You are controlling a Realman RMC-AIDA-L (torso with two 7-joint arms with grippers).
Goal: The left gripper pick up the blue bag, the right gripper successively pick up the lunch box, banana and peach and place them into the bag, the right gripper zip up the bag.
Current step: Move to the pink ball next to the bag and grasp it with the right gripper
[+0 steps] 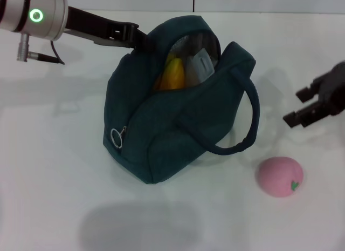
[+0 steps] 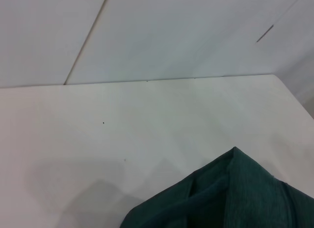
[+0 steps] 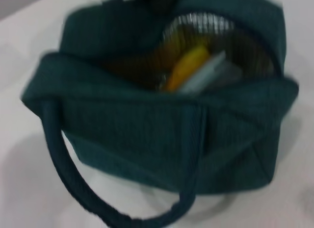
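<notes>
The blue bag (image 1: pixel 172 116) stands mid-table with its mouth open, its metal ring pull (image 1: pixel 117 136) hanging at the near end. Inside lie the yellow banana (image 1: pixel 173 75) and the translucent lunch box (image 1: pixel 200 65). My left gripper (image 1: pixel 139 38) is clamped on the bag's far rim and holds it up. The pink peach (image 1: pixel 279 176) rests on the table, right of the bag's front handle. My right gripper (image 1: pixel 302 106) hovers open and empty beyond the peach, off to the bag's right. Its wrist view looks into the bag (image 3: pixel 162 135) at the banana (image 3: pixel 186 68) and lunch box (image 3: pixel 206 76).
One loop handle (image 1: pixel 245 129) of the bag droops onto the white table (image 1: pixel 54 170) toward the peach. The left wrist view shows a corner of the bag (image 2: pixel 235 193) and the table's far edge (image 2: pixel 147 81) against a wall.
</notes>
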